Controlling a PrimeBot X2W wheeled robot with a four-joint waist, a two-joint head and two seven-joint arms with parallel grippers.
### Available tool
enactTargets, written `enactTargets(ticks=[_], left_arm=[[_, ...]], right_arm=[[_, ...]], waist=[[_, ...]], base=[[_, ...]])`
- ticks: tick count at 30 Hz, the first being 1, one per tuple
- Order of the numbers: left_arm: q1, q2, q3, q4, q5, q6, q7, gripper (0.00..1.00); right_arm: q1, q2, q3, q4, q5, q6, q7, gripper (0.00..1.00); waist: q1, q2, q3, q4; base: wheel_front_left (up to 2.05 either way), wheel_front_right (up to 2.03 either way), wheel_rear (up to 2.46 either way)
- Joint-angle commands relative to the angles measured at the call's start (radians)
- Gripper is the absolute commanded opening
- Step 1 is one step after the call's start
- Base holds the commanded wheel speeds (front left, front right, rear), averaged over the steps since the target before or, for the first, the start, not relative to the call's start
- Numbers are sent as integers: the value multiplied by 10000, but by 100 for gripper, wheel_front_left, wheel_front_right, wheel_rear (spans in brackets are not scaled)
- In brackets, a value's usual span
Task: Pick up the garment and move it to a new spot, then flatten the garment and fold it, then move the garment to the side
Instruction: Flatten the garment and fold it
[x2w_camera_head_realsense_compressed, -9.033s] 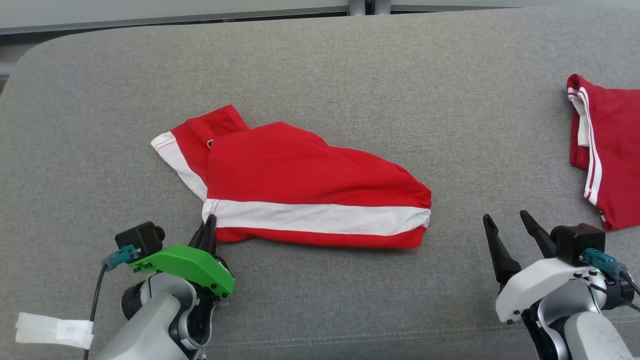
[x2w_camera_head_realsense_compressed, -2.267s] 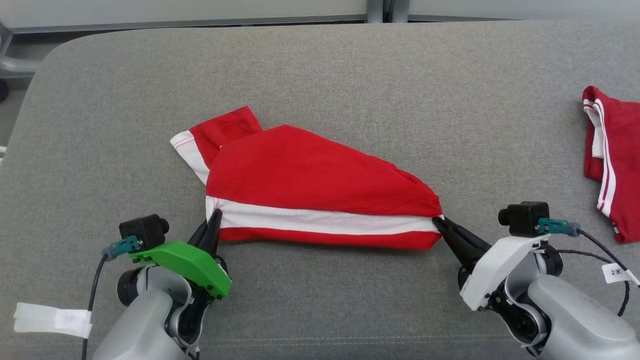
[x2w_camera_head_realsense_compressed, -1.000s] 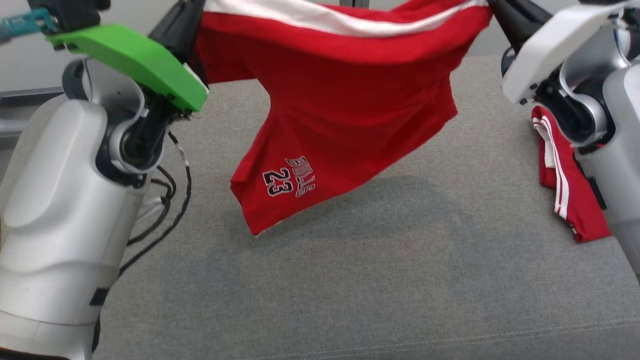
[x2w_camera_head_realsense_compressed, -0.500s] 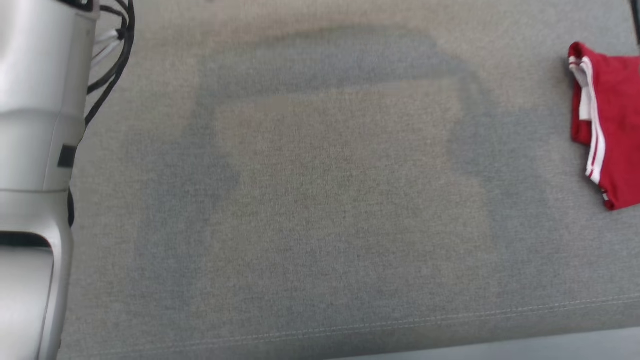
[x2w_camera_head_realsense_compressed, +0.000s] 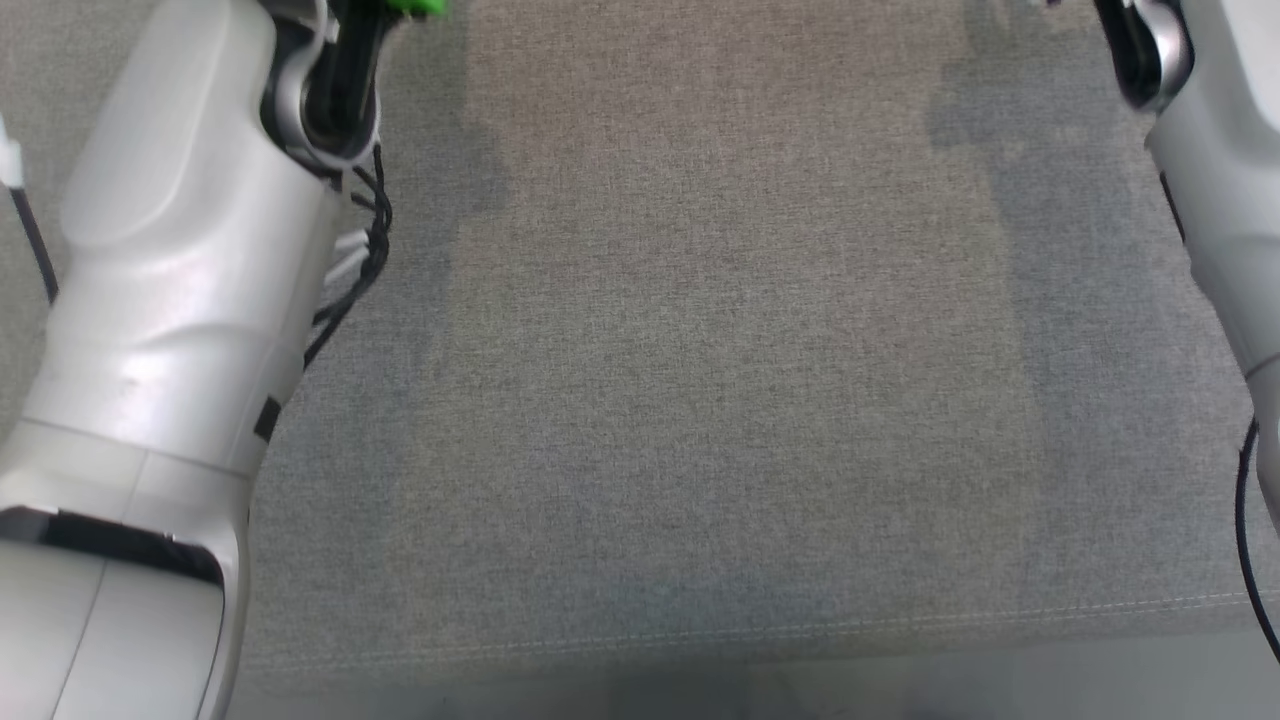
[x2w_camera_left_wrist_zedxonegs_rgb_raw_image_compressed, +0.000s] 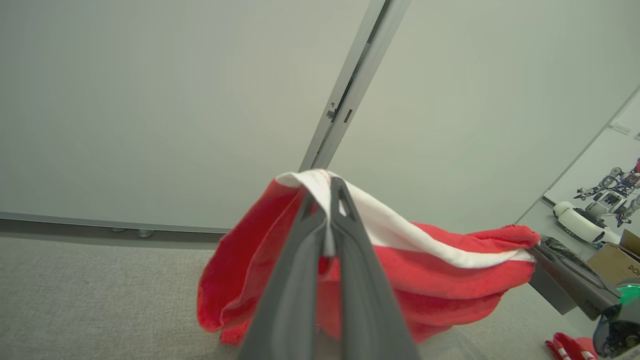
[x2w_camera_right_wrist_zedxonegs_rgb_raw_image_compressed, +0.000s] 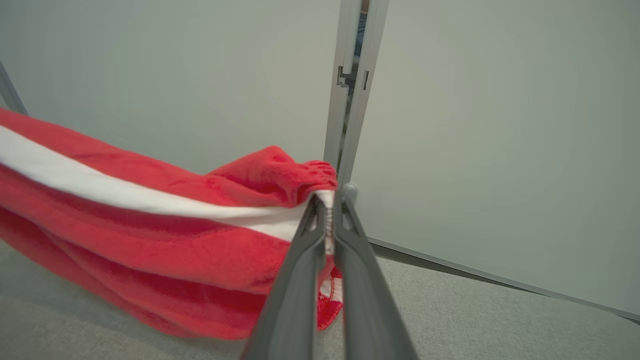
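The garment (x2w_camera_left_wrist_zedxonegs_rgb_raw_image_compressed: 440, 270) is red cloth with a white band, and it hangs in the air above the grey cushion, stretched between my two grippers. My left gripper (x2w_camera_left_wrist_zedxonegs_rgb_raw_image_compressed: 330, 192) is shut on one white-banded corner. The other corner of the garment (x2w_camera_right_wrist_zedxonegs_rgb_raw_image_compressed: 150, 225) is pinched in my shut right gripper (x2w_camera_right_wrist_zedxonegs_rgb_raw_image_compressed: 327, 205). The right gripper's dark fingers (x2w_camera_left_wrist_zedxonegs_rgb_raw_image_compressed: 570, 280) also show at the far end of the cloth in the left wrist view. In the head view my pale left forearm (x2w_camera_head_realsense_compressed: 170, 300) and right forearm (x2w_camera_head_realsense_compressed: 1220, 180) rise past the top edge.
The grey cushion (x2w_camera_head_realsense_compressed: 700, 400) spreads below, its front seam near the bottom of the head view. A pale wall with a metal post (x2w_camera_right_wrist_zedxonegs_rgb_raw_image_compressed: 352, 90) stands behind. A second red and white cloth (x2w_camera_left_wrist_zedxonegs_rgb_raw_image_compressed: 565, 347) lies at the right. A cardboard box (x2w_camera_left_wrist_zedxonegs_rgb_raw_image_compressed: 615, 260) stands beyond.
Both arms have lifted the garment off the cushion and out of the head view. In the head view the other red cloth is now hidden behind my right forearm.
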Motion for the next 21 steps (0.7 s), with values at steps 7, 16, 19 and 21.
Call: enactTargets(ticks=[7, 16, 19, 21], left_arm=[[2153, 847, -629, -1592, -418, -70, -182, 0], [5834, 1991, -883, -3947, -592, 239, -411, 0], [7134, 2202, -820, -4702, -504, 457, -476, 0], [7986, 2260, -648, -5166, -582, 610, -525, 0]], right_arm=[[1982, -922, 1473, -1515, 1523, -15, -178, 0], [5300, -1896, 1522, -3565, 2299, -16, 27, 0], [6684, -1851, 1043, -4404, 2193, -16, 213, 0], [7611, -1747, 586, -4976, 1901, -18, 318, 0]], waist=[[-3, 0, -661, -78], [-3, 0, -2007, -55], [-3, 0, -2420, -49], [-3, 0, -2672, -99]], base=[[0, 0, 0], [0, 0, 0], [0, 0, 0], [0, 0, 0]])
